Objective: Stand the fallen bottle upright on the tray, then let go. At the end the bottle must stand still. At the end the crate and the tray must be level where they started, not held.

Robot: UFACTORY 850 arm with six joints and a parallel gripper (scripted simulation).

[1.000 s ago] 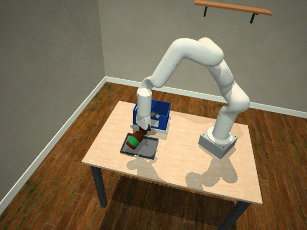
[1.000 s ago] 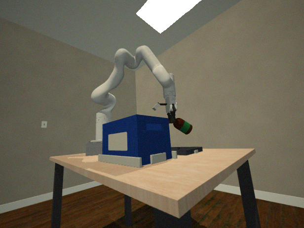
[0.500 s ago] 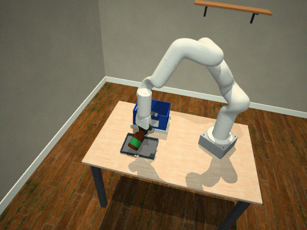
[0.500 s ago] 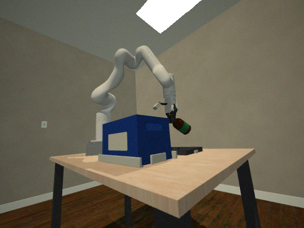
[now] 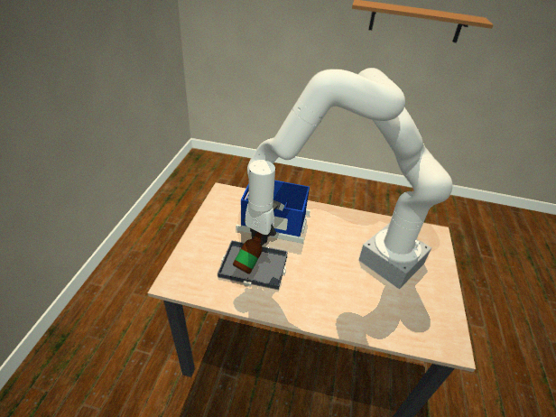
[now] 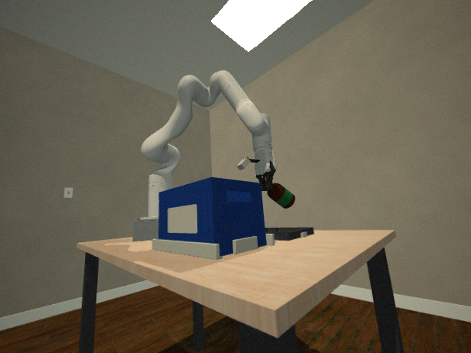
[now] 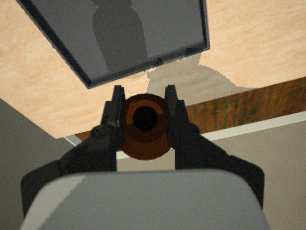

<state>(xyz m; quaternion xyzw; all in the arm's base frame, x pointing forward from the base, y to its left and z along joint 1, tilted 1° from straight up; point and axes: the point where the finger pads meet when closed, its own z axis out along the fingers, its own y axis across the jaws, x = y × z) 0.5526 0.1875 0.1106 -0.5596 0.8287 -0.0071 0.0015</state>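
Plain grey-brown walls are enclosing a pale wooden desk (image 5: 325, 271) (image 6: 325, 260), where a shallow dark-grey tray (image 5: 271, 266) (image 6: 292, 234) (image 7: 150, 67) is lying level, near the open-topped blue crate (image 5: 295, 223) (image 6: 187, 191). Above that tray, the brown bottle with a green label band (image 5: 247, 258) (image 6: 283, 195) (image 7: 145, 150) is hanging tilted, its base angling down and away, while the black two-fingered tool (image 5: 264, 236) (image 6: 267, 187) (image 7: 145, 98) is clenching it by the neck. Judging by its glassy look, the bottle is probably behaving as something stiff, smooth and perhaps breakable, with most weight sitting in the wide body, so it could be swivelling in a narrow neck grip. The neck is offering a sensible hold for righting it, provided the base is meeting the tray flat and gently before release.

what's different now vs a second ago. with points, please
The bottle (image 5: 247, 258) (image 6: 283, 196) (image 7: 145, 150) has swung a little closer to upright, its base dipping down, though it is clearly tilted still. The tool (image 5: 263, 236) (image 6: 267, 183) (image 7: 145, 98) keeps its grip near the neck. The crate (image 5: 295, 224) (image 6: 237, 221) and tray (image 5: 272, 266) (image 6: 290, 234) (image 7: 170, 30) look unmoved.
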